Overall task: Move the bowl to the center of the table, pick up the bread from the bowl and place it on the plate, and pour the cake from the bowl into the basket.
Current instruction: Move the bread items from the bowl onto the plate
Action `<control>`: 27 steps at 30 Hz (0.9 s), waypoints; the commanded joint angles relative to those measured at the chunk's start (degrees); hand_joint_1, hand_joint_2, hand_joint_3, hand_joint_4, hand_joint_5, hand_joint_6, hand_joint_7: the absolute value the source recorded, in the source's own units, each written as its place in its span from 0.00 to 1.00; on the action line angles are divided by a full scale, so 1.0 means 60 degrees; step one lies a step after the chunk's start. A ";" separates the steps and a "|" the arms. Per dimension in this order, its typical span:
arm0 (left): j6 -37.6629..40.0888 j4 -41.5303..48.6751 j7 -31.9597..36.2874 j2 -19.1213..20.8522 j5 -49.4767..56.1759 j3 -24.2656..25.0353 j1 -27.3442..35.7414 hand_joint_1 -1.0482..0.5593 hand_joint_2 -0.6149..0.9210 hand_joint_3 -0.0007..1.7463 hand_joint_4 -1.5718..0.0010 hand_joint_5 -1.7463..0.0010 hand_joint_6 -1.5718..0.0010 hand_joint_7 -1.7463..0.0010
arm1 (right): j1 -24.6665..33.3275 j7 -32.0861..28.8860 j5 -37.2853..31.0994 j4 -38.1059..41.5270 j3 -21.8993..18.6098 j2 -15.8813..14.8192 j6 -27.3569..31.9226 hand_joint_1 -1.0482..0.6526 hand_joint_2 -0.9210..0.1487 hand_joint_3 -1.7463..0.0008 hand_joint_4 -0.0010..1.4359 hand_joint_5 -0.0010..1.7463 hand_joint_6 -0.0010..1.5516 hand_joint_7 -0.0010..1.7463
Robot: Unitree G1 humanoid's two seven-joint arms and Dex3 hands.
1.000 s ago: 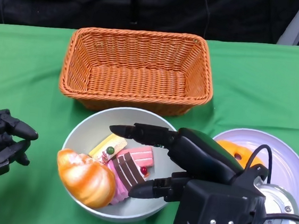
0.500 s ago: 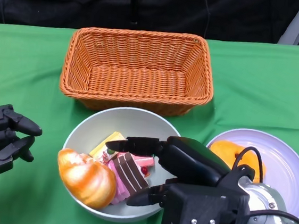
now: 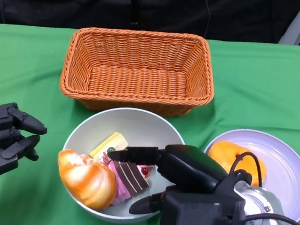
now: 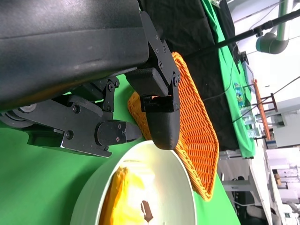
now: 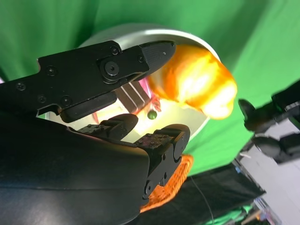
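Head view: the pale grey round bowl point(image 3: 86, 132) sits just in front of the orange woven wicker basket point(image 3: 138, 68), holding a golden glazed bread roll point(image 3: 85, 179) and pink-and-brown cake slices point(image 3: 127, 175). The black right hand point(image 3: 143, 179) reaches over the cake, fingers apart, gripping nothing. The black left hand point(image 3: 5, 137) hovers beside the bowl, empty, fingers parted. A white round plate point(image 3: 289, 165) holds an orange bread piece point(image 3: 226, 153).

Right wrist view: fingers point(image 5: 140, 56) spread above the cake point(image 5: 197, 84) — nothing held.

Left wrist view: fingers point(image 4: 161, 122) apart over the bowl rim point(image 4: 154, 146).
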 commanded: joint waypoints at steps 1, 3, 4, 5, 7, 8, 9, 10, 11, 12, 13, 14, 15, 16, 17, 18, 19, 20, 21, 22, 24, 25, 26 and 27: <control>0.0065 -0.0263 0.0148 0.0060 0.0062 0.0000 0.0167 0.61 1.00 0.21 0.54 0.17 0.48 0.40 | -0.0260 0.0205 -0.0161 0.0183 0.0308 0.0193 0.0133 0.25 0.02 1.00 0.34 0.02 0.26 0.00; 0.0076 -0.0293 0.0161 0.0053 0.0072 0.0001 0.0181 0.61 1.00 0.22 0.54 0.17 0.48 0.40 | -0.0301 0.0219 -0.0237 0.0255 0.0407 0.0292 0.0209 0.24 0.01 1.00 0.34 0.02 0.25 0.00; 0.0093 -0.0310 0.0175 0.0047 0.0077 0.0003 0.0185 0.61 1.00 0.22 0.54 0.17 0.48 0.40 | -0.0306 0.0221 -0.0264 0.0281 0.0429 0.0337 0.0230 0.24 0.02 1.00 0.34 0.02 0.25 0.00; 0.0102 -0.0315 0.0198 0.0043 0.0093 0.0004 0.0190 0.61 0.99 0.22 0.54 0.17 0.48 0.40 | -0.0308 0.0245 -0.0302 0.0299 0.0453 0.0382 0.0278 0.24 0.02 1.00 0.34 0.01 0.25 0.00; 0.0109 -0.0303 0.0229 0.0068 0.0138 -0.0003 0.0195 0.61 0.99 0.22 0.54 0.17 0.48 0.40 | -0.0317 0.0273 -0.0375 0.0332 0.0496 0.0463 0.0360 0.24 0.01 1.00 0.34 0.01 0.25 0.00; 0.0128 -0.0303 0.0228 0.0074 0.0135 -0.0002 0.0195 0.61 0.99 0.22 0.54 0.17 0.48 0.40 | -0.0317 0.0245 -0.0391 0.0370 0.0511 0.0503 0.0366 0.24 0.01 1.00 0.34 0.01 0.25 0.00; 0.0143 -0.0302 0.0243 0.0076 0.0145 -0.0001 0.0192 0.61 0.99 0.22 0.54 0.17 0.48 0.40 | -0.0321 0.0207 -0.0400 0.0418 0.0525 0.0537 0.0361 0.24 0.02 1.00 0.34 0.01 0.25 0.00; 0.0143 -0.0284 0.0264 0.0074 0.0162 0.0001 0.0185 0.61 0.99 0.22 0.54 0.17 0.48 0.40 | -0.0327 0.0167 -0.0397 0.0472 0.0532 0.0566 0.0340 0.24 0.02 1.00 0.34 0.01 0.25 0.00; 0.0144 -0.0272 0.0280 0.0072 0.0177 0.0003 0.0180 0.62 0.99 0.22 0.54 0.17 0.47 0.40 | -0.0332 0.0145 -0.0396 0.0507 0.0534 0.0584 0.0325 0.24 0.02 1.00 0.34 0.01 0.25 0.00; 0.0096 -0.0216 0.0261 0.0076 0.0184 0.0004 0.0162 0.62 0.99 0.22 0.54 0.17 0.47 0.41 | -0.0356 0.0105 -0.0406 0.0584 0.0545 0.0603 0.0275 0.24 0.02 1.00 0.34 0.01 0.25 0.00; 0.0047 -0.0155 0.0225 0.0080 0.0179 0.0008 0.0140 0.62 0.99 0.22 0.54 0.17 0.47 0.41 | -0.0377 0.0074 -0.0416 0.0652 0.0555 0.0623 0.0239 0.24 0.02 1.00 0.34 0.01 0.25 0.00; 0.0025 -0.0119 0.0206 0.0076 0.0171 0.0012 0.0125 0.62 0.99 0.22 0.54 0.17 0.47 0.41 | -0.0396 0.0022 -0.0429 0.0731 0.0568 0.0649 0.0183 0.24 0.02 1.00 0.35 0.01 0.25 0.00; 0.0026 -0.0115 0.0207 0.0069 0.0172 0.0011 0.0121 0.62 0.99 0.22 0.53 0.17 0.47 0.41 | -0.0416 -0.0011 -0.0424 0.0815 0.0581 0.0688 0.0146 0.25 0.02 1.00 0.35 0.01 0.25 0.00; 0.0043 -0.0129 0.0218 0.0061 0.0174 0.0008 0.0122 0.62 0.99 0.22 0.53 0.17 0.47 0.41 | -0.0429 -0.0033 -0.0418 0.0875 0.0591 0.0718 0.0119 0.25 0.02 1.00 0.35 0.01 0.25 0.00; 0.0056 -0.0142 0.0228 0.0056 0.0176 0.0006 0.0124 0.62 0.99 0.22 0.53 0.17 0.47 0.41 | -0.0437 -0.0046 -0.0414 0.0916 0.0596 0.0737 0.0099 0.25 0.02 1.00 0.35 0.01 0.25 0.00; 0.0101 -0.0164 0.0244 0.0054 0.0172 0.0010 0.0133 0.62 0.99 0.23 0.53 0.17 0.47 0.41 | -0.0457 -0.0097 -0.0387 0.1035 0.0611 0.0788 0.0015 0.25 0.02 1.00 0.35 0.01 0.25 0.00; 0.0112 -0.0176 0.0240 0.0056 0.0165 0.0012 0.0143 0.62 0.99 0.23 0.53 0.17 0.47 0.41 | -0.0470 -0.0161 -0.0362 0.1144 0.0619 0.0834 -0.0078 0.25 0.02 1.00 0.35 0.01 0.25 0.00; 0.0084 -0.0151 0.0229 0.0057 0.0169 0.0009 0.0140 0.62 0.99 0.23 0.53 0.17 0.47 0.41 | -0.0491 -0.0247 -0.0369 0.1274 0.0632 0.0882 -0.0173 0.25 0.02 1.00 0.35 0.01 0.25 0.00; 0.0066 -0.0133 0.0219 0.0058 0.0172 0.0006 0.0137 0.62 1.00 0.23 0.53 0.17 0.47 0.41 | -0.0508 -0.0303 -0.0383 0.1357 0.0640 0.0927 -0.0218 0.25 0.02 1.00 0.35 0.01 0.25 0.00; 0.0046 -0.0111 0.0211 0.0055 0.0170 0.0004 0.0131 0.62 1.00 0.23 0.53 0.16 0.47 0.41 | -0.0533 -0.0332 -0.0414 0.1394 0.0647 0.0964 -0.0211 0.24 0.03 1.00 0.35 0.01 0.26 0.00; 0.0010 -0.0083 0.0199 0.0058 0.0185 -0.0006 0.0124 0.62 1.00 0.23 0.52 0.16 0.47 0.41 | -0.0596 -0.0406 -0.0482 0.1455 0.0658 0.1024 -0.0201 0.24 0.03 1.00 0.35 0.01 0.26 0.00; 0.0025 -0.0087 0.0190 0.0063 0.0179 -0.0009 0.0123 0.61 1.00 0.23 0.52 0.16 0.47 0.41 | -0.0636 -0.0466 -0.0512 0.1521 0.0659 0.1061 -0.0210 0.24 0.03 1.00 0.35 0.01 0.26 0.00; 0.0051 -0.0098 0.0187 0.0067 0.0173 -0.0010 0.0124 0.61 1.00 0.23 0.52 0.16 0.47 0.41 | -0.0670 -0.0538 -0.0527 0.1601 0.0655 0.1092 -0.0253 0.24 0.03 1.00 0.35 0.01 0.26 0.00; 0.0071 -0.0107 0.0186 0.0069 0.0168 -0.0009 0.0125 0.61 1.00 0.23 0.52 0.16 0.47 0.41 | -0.0692 -0.0586 -0.0534 0.1660 0.0652 0.1113 -0.0287 0.24 0.03 1.00 0.35 0.01 0.26 0.00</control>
